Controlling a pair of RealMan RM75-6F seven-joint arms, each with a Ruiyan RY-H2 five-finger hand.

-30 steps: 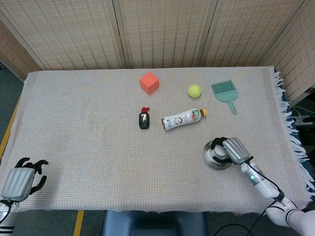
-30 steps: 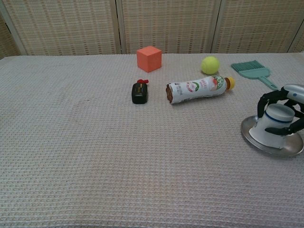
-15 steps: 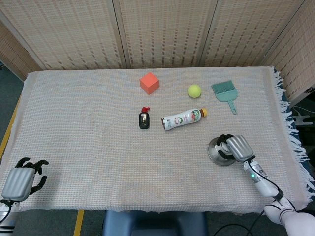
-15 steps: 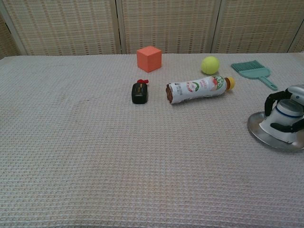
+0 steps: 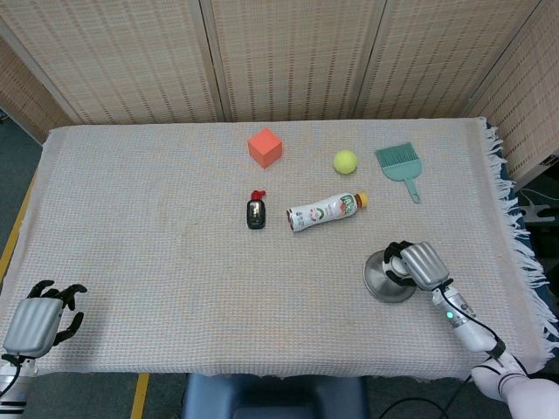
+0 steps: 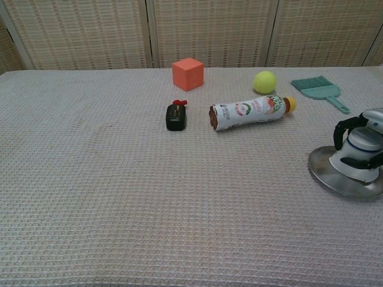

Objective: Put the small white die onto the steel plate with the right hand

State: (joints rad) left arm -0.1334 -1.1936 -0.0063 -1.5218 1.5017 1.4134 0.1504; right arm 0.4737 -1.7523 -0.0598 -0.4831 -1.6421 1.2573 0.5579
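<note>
The steel plate (image 5: 379,279) lies on the cloth at the near right, and the chest view shows steel plate (image 6: 335,177) at the right edge. My right hand (image 5: 420,264) reaches over its right side, black fingers (image 6: 342,127) curled round the upside-down white cup with a blue band. The cup sits low over the plate; whether it touches the steel I cannot tell. Off the table's near left corner my left hand (image 5: 35,319) holds nothing, its fingers apart.
A drink bottle (image 5: 324,210) lies on its side mid-table beside a small black device (image 5: 255,212). Further back are an orange cube (image 5: 265,147), a tennis ball (image 5: 345,161) and a teal brush (image 5: 401,165). The fringed cloth edge (image 5: 515,236) runs well to the right of the plate.
My right hand with the cup went right and a little back, then eased leftward and down. The plate shifted with it. The left hand stayed still.
</note>
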